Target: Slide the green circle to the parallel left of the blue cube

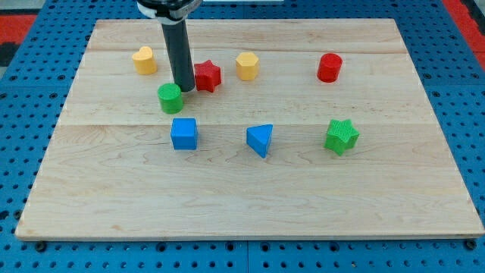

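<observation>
The green circle (170, 98) sits on the board's left half, toward the top edge, just above the blue cube (183, 133), not yet at its left. My tip (184, 89), a bare rod with no jaws, touches the circle's upper right, so a push drives it down-left.
</observation>
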Motion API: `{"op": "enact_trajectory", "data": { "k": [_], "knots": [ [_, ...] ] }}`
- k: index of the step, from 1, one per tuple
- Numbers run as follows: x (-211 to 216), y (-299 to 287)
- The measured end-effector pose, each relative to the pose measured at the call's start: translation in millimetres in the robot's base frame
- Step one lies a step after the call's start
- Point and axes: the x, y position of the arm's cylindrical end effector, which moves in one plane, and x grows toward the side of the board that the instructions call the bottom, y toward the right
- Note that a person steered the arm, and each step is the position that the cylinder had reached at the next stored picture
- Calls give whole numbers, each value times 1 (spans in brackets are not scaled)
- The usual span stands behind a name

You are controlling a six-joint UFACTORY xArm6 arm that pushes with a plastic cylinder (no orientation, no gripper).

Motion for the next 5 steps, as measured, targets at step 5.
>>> {"op": "enact_trajectory", "data": {
  "k": [5],
  "knots": [
    [39,-66]
  ]
}}
